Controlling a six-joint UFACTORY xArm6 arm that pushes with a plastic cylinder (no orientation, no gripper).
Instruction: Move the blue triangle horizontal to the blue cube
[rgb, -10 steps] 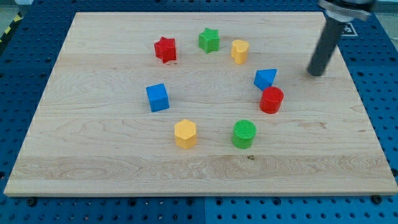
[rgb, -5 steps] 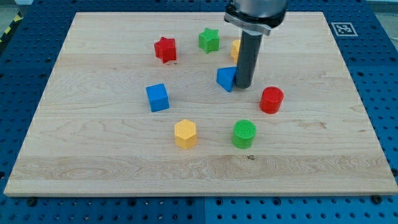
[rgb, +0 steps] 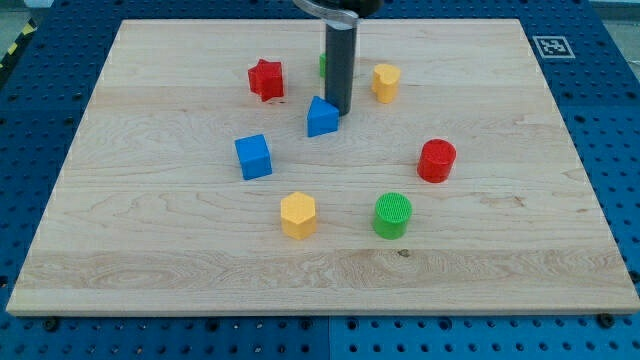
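Note:
The blue triangle (rgb: 321, 117) lies on the wooden board, right of and a little above the blue cube (rgb: 253, 157). My dark rod comes down from the view's top, and my tip (rgb: 339, 110) touches the triangle's upper right edge. The rod hides most of the green star (rgb: 322, 65) behind it.
A red star (rgb: 266, 79) sits at upper left and a yellow block (rgb: 386, 82) at upper right of the tip. A red cylinder (rgb: 436, 160), a green cylinder (rgb: 393, 215) and a yellow hexagon (rgb: 298, 215) lie lower down. A marker tag (rgb: 553, 45) sits at the board's top right corner.
My tip has swept from the right side leftward, pushing the blue triangle from beside the red cylinder toward the view's left and slightly up, closer to the blue cube.

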